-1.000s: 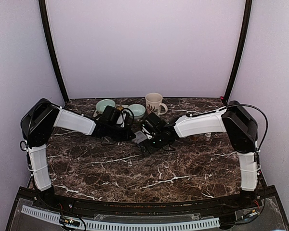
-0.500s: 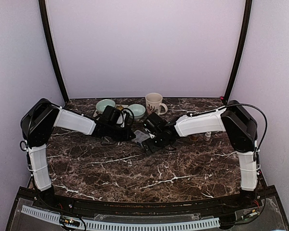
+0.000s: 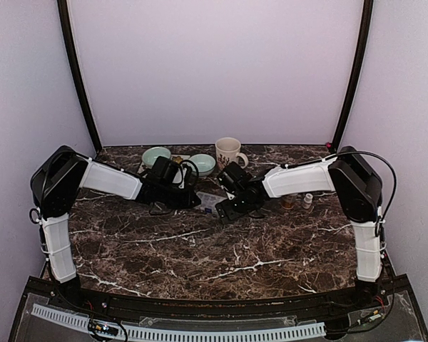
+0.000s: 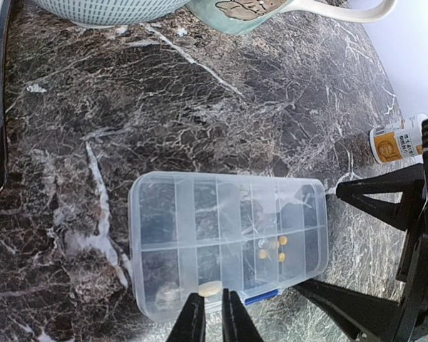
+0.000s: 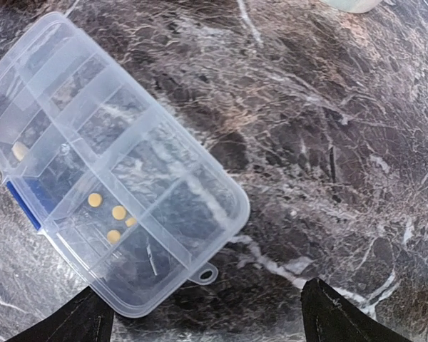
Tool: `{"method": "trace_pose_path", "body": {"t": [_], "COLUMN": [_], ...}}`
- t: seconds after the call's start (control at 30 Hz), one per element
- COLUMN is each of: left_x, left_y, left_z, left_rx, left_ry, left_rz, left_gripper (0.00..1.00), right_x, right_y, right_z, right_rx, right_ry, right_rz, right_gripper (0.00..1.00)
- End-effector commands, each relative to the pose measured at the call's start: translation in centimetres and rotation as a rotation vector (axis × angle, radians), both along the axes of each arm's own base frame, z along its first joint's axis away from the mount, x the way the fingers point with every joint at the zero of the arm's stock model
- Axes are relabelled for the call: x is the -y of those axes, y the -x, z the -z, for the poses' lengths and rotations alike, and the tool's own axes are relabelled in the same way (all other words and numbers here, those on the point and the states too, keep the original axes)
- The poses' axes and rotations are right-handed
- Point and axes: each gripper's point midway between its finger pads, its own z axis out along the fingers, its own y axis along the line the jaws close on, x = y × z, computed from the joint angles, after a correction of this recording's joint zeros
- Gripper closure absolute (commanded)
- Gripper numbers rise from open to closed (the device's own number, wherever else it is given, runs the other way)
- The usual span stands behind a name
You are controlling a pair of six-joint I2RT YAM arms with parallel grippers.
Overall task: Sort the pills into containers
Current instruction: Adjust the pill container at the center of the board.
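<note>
Bowl and mug, only partly within left wrist view

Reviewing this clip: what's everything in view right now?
organiser box: one, clear, table centre
small pills: three or four, yellow, one compartment
oval pill: one, pale, second compartment from end
bowls: two, pale green, back left
mug: one, cream, back centre
small bottles: two, amber and whitish, beside right arm
table: one, dark marble
left claw: black, shut, at box's edge
right claw: black, open, by box's end
</note>
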Motion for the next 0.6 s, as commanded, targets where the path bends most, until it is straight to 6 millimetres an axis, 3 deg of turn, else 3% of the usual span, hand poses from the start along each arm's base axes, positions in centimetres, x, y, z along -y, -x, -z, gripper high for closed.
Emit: {"method": "trace_pose_path", "body": {"t": [0.0,0.57], "left_x": [-0.6,-0.5], "left_y": [0.6,1.0], "left_z": [-0.3,-0.5], "left_rx": [-0.027,-0.037], "left_ry": [-0.017,-0.004], "left_rz": [-0.001,0.01], "left_gripper": [0.9,0.89], "right_x": [0.8,1.0], "right_y": [-1.3,-3.1], "right_z": [0.2,0.0], "right_rx": [0.019,0.039], "right_ry": [0.016,0.025], "right_rz": [0.039,0.061], "right_gripper": [0.08,0.09]}}
